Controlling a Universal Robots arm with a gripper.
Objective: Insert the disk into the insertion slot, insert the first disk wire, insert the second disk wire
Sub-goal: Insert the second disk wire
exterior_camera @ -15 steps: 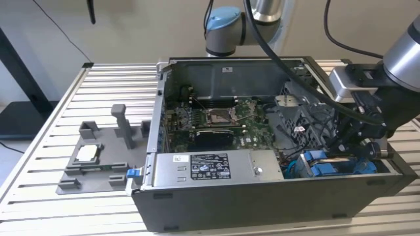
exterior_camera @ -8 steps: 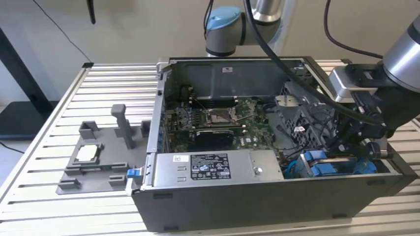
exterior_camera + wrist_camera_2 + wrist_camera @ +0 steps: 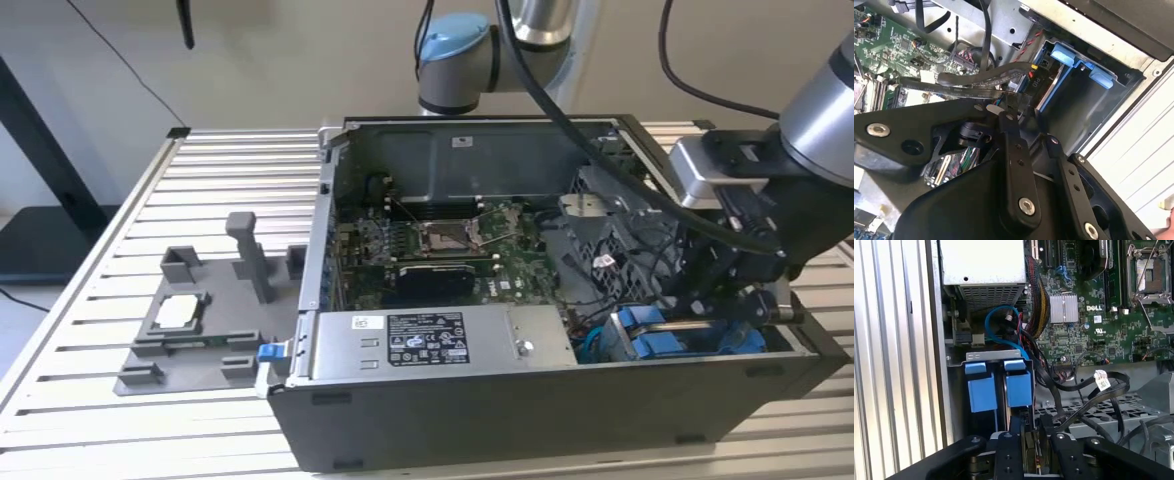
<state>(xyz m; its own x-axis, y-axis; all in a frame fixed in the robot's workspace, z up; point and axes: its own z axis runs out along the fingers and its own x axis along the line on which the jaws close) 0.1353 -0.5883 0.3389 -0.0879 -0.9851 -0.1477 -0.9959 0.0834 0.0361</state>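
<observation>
The disk's bright blue carrier point(image 3: 1019, 387) point(image 3: 1069, 57) sits inside the insertion slot point(image 3: 999, 357) point(image 3: 667, 335) at the case's front corner on the exterior view's right. Its metal body is mostly hidden. My gripper point(image 3: 707, 305) point(image 3: 1019, 107) point(image 3: 1030, 427) reaches down into the case right beside that bay. Its black fingers point(image 3: 1009, 145) stand close together, pinched on the black connector point(image 3: 1034, 82) of a flat disk wire. The connector's end lies at the disk's rear edge; I cannot tell whether it is seated.
A grey power-supply box point(image 3: 414, 340) fills the case front. The motherboard point(image 3: 441, 250) with its processor socket point(image 3: 1149, 275) lies behind. A blue cable point(image 3: 999, 315) and loose black cables point(image 3: 1089, 385) crowd the bay. A grey fixture point(image 3: 200, 320) stands on the slatted table point(image 3: 80, 340).
</observation>
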